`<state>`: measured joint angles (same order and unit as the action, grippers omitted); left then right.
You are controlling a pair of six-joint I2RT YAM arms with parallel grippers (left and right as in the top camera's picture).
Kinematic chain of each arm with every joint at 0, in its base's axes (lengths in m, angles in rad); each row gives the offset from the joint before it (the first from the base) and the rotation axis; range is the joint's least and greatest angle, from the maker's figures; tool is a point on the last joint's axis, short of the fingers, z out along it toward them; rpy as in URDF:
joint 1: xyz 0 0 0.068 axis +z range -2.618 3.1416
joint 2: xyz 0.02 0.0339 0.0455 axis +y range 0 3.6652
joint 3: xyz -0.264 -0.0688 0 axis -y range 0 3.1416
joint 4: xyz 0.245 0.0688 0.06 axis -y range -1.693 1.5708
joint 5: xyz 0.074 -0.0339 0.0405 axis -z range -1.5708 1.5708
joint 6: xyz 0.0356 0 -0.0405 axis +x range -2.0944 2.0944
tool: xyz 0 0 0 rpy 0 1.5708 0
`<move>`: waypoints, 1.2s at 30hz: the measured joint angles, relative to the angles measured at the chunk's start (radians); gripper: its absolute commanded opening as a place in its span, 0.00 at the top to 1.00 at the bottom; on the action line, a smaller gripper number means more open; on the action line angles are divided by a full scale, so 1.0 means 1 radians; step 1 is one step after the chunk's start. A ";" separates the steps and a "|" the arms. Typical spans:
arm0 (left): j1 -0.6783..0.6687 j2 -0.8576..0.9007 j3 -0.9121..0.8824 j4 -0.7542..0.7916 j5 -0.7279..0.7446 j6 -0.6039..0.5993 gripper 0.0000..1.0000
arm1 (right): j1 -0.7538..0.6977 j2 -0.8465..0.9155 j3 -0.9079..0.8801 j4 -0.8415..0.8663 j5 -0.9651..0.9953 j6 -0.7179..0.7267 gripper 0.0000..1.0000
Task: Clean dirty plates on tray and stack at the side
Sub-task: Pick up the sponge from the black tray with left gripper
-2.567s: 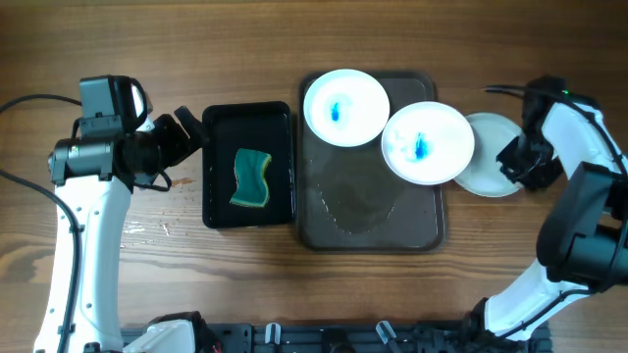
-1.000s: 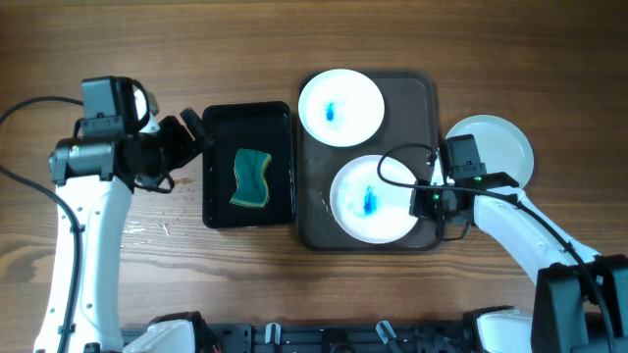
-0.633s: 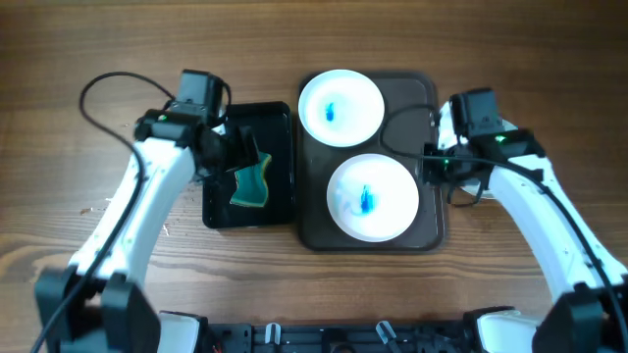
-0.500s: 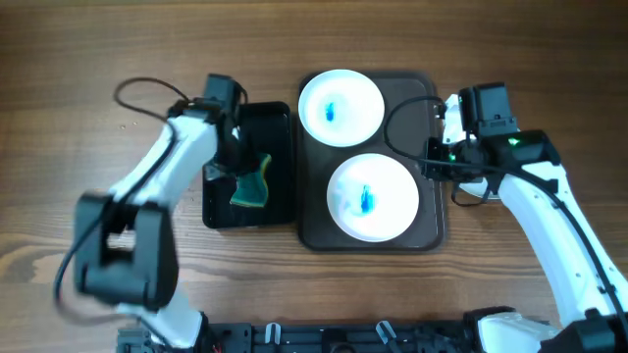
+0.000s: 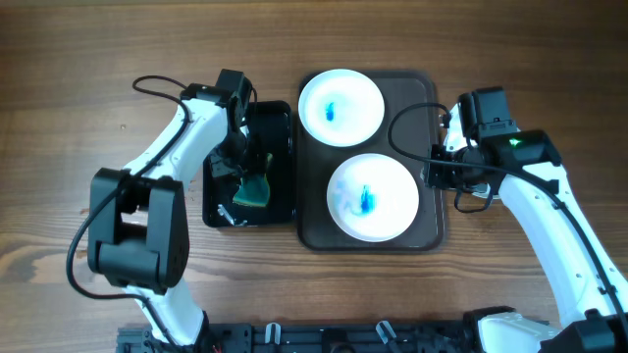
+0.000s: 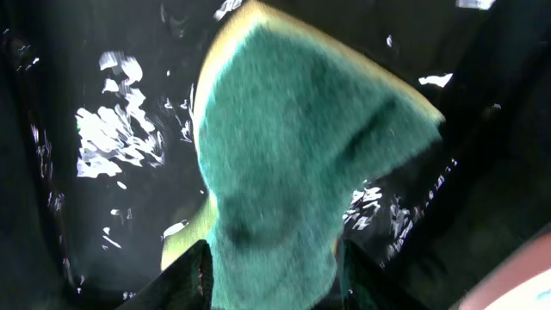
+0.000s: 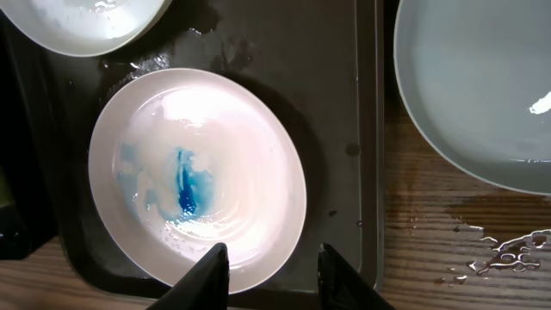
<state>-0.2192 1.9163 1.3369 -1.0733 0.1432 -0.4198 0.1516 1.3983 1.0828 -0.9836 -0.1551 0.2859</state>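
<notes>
Nearest, in the left wrist view: a soft sponge [image 6: 293, 146] with a coarse green scouring face and yellow foam backing at the edges, curled and lying between the left tool's closing fingers. Below it, a narrow glossy black tray [image 5: 279, 201], rectangular, wet and speckled with bright water glints. Set on the brown wood-grain worktop [image 5: 491, 39], just left of the bigger tray.

Next, a large dark brown-grey tray [image 5: 422, 230], matte and textured, with rounded corners, a raised rim and a damp film on its floor. In its near half, a round white glazed plate, the near plate [image 7: 198, 176], lying flat with a blue smear at the centre and a pale blue wash around it. Right tool [image 7: 271, 254] over that plate's near-right rim, fingers apart, gripping nothing.

Farther back on the same tray, the far plate [image 5: 340, 108]: same size and same white, with a smaller blue smear, close to the near plate.

To the right, off the tray on wet wood, a third plate [image 7: 482, 86], plain white and glistening.

Compared with the earliest picture: near plate now in the tray's near half, no longer at the far right corner overlapping the plain one. Left arm [image 5: 186, 137] over the black tray instead of out at its left. Half a second ago: left tool not yet down around the sponge.
</notes>
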 measured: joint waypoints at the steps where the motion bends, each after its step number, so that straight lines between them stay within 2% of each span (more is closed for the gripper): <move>1: -0.005 -0.008 0.000 0.005 0.000 0.000 0.68 | 0.000 0.000 0.000 0.000 0.003 0.001 0.65; 3: -0.029 -0.012 -0.043 0.082 -0.011 0.000 0.68 | 0.000 0.000 0.000 -0.001 0.003 0.003 0.65; 4: -0.053 -0.016 -0.092 0.136 -0.037 -0.008 0.73 | 0.000 0.000 0.000 -0.006 0.003 0.008 0.65; 5: -0.072 -0.024 -0.140 0.196 -0.064 -0.012 0.96 | 0.000 0.000 0.000 -0.023 0.004 0.027 0.65; 6: -0.089 -0.045 -0.194 0.263 -0.105 -0.026 0.96 | 0.000 0.000 0.000 -0.030 0.006 0.031 0.65; 8: -0.094 -0.071 -0.233 0.298 -0.149 -0.042 0.96 | 0.000 -0.003 -0.036 -0.003 0.006 0.062 0.65; 12: -0.092 -0.077 -0.209 0.246 -0.156 -0.048 0.96 | 0.000 0.012 -0.183 0.152 -0.009 0.084 0.65; 13: -0.092 -0.080 -0.195 0.220 -0.161 -0.047 0.64 | 0.000 0.020 -0.200 0.190 -0.023 0.080 0.64; 14: -0.089 -0.087 -0.180 0.194 -0.166 -0.044 0.49 | 0.000 0.034 -0.207 0.211 -0.033 0.076 0.64; 15: -0.087 -0.096 -0.172 0.183 -0.169 -0.040 0.43 | 0.000 0.044 -0.209 0.224 -0.040 0.072 0.64; 17: -0.087 -0.120 -0.162 0.155 -0.173 -0.035 0.42 | 0.000 0.050 -0.209 0.225 -0.047 0.071 0.64; 20: -0.087 -0.127 -0.164 0.177 -0.182 -0.034 0.49 | 0.000 0.050 -0.209 0.213 -0.048 0.068 0.63; 22: -0.087 -0.126 -0.187 0.262 -0.192 -0.034 0.66 | 0.000 0.050 -0.209 0.197 -0.048 0.068 0.62; 23: -0.087 -0.122 -0.214 0.308 -0.196 -0.030 0.90 | 0.000 0.050 -0.209 0.195 -0.048 0.068 0.61; 24: -0.087 -0.111 -0.248 0.359 -0.198 -0.033 0.96 | 0.000 0.050 -0.209 0.195 -0.050 0.068 0.61; 26: -0.087 -0.094 -0.270 0.394 -0.198 -0.033 0.96 | 0.000 0.050 -0.213 0.192 -0.051 0.068 0.61; 30: -0.086 -0.095 -0.264 0.369 -0.198 -0.033 0.96 | 0.000 0.051 -0.280 0.262 -0.053 0.069 0.59; 33: -0.083 -0.100 -0.224 0.249 -0.193 -0.033 0.96 | 0.000 0.057 -0.294 0.340 -0.054 0.048 0.55; 36: -0.082 -0.144 -0.111 0.106 -0.185 -0.028 0.96 | 0.000 0.075 -0.294 0.372 -0.044 -0.011 0.56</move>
<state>-0.3008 1.7725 1.2259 -0.9668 -0.0422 -0.4480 0.1516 1.4734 0.7883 -0.6121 -0.1989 0.2749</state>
